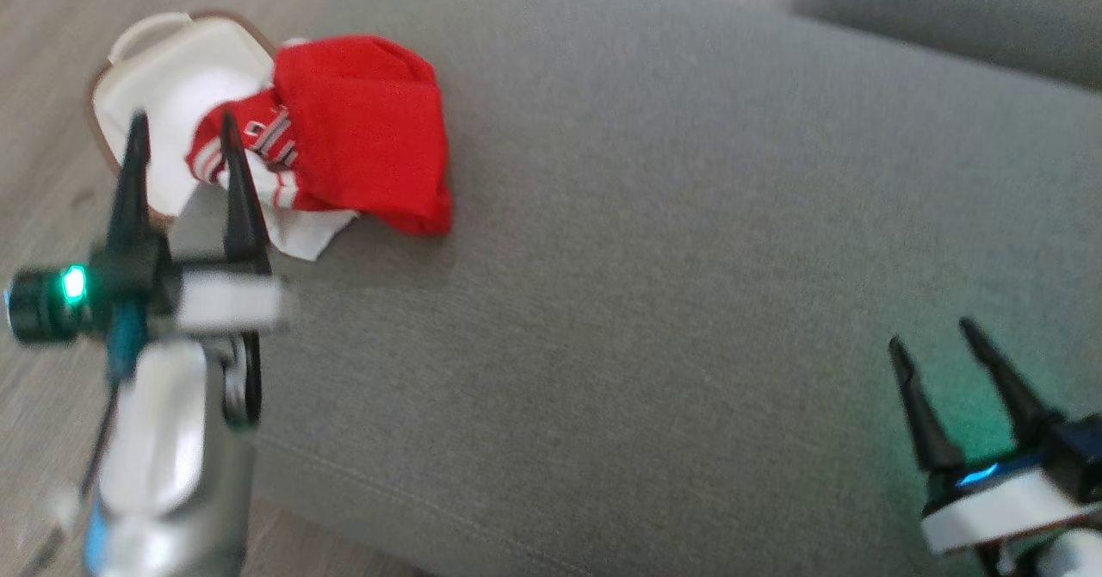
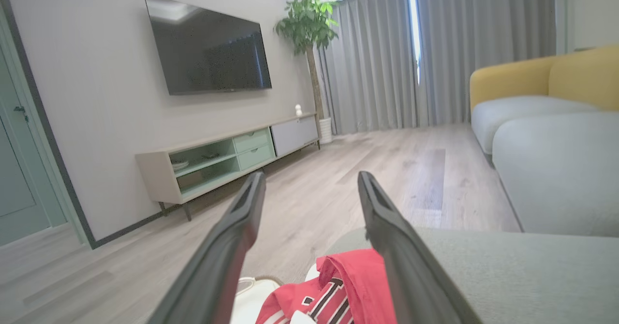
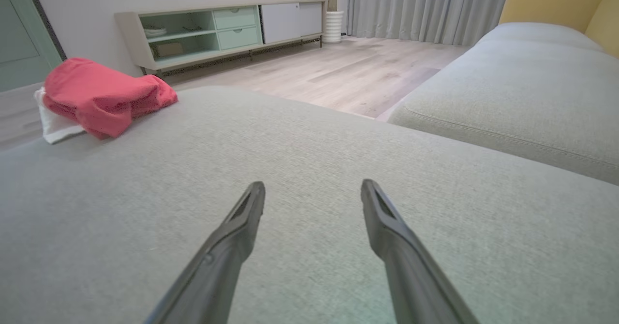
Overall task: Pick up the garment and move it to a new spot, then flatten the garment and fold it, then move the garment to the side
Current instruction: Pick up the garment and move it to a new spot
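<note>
Left pincer (image 1: 182, 117) near garment (image 1: 362, 129), striped end leftward

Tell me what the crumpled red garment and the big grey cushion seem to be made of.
The crumpled red garment looks like soft matte knit, probably cotton jersey: it slumps in rounded folds, with striped trim. The big grey cushion looks like matte woven upholstery fabric: fine grainy texture, and a stitched seam near its edge.

The garment (image 1: 362, 129) lies on the cushion (image 1: 646, 258) at its far left corner, beside a container (image 1: 164, 69) on the floor (image 1: 43, 181).
</note>
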### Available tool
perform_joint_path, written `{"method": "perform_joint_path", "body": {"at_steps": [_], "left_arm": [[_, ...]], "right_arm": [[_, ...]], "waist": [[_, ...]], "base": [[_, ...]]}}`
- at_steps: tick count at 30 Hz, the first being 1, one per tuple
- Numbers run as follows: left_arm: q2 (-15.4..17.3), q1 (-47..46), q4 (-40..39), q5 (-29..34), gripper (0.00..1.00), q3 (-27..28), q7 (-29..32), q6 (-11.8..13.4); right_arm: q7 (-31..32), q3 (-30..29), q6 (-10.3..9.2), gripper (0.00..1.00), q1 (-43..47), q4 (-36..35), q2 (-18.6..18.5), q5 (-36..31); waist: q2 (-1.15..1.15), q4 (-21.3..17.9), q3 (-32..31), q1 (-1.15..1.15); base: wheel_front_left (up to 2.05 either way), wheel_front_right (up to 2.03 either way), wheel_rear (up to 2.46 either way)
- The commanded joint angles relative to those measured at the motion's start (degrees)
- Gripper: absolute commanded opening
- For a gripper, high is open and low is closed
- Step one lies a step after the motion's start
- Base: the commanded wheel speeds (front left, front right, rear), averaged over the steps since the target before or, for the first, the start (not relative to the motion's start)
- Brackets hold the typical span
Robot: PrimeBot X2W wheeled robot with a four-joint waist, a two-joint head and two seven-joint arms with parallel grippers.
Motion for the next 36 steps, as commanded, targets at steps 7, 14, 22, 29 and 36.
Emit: {"method": "perform_joint_path", "body": {"at_steps": [7,14,22,29,36], "left_arm": [[2.0,-21.7,23.4,-2.8,1.00,3.8,11.7,-0.2],[2.5,-30.4,40.2,-6.3,1.00,4.6,18.7,-2.9],[5.6,-32.4,46.6,-6.0,0.00,4.2,10.8,-2.8],[8.9,-34.9,45.3,-3.4,0.00,1.7,2.0,-2.9],[11.7,-37.4,39.2,-0.2,0.00,-1.8,0.5,-4.1]], "right_arm": [[-0.6,1.0,0.37,1.00,-4.4,-4.2,-8.6,0.8],[-0.6,3.0,0.37,1.00,-8.0,-5.2,-10.6,0.7],[-0.6,3.0,0.37,1.00,-9.0,-5.1,-8.3,0.4],[-0.6,3.8,0.37,1.00,-8.4,-3.5,-4.2,0.5],[-0.6,5.0,0.37,1.00,-7.6,-2.2,0.6,1.1]], "waist": [[0.00,-4.2,12.1,-0.02],[0.00,-7.6,15.8,-0.02],[0.00,-10.5,14.8,-0.02],[0.00,-13.0,7.7,-0.02],[0.00,-17.3,-0.7,-0.02]], "base": [[0.00,0.00,0.00],[0.00,0.00,0.00],[0.00,0.00,0.00],[0.00,0.00,0.00],[0.00,0.00,0.00]]}}
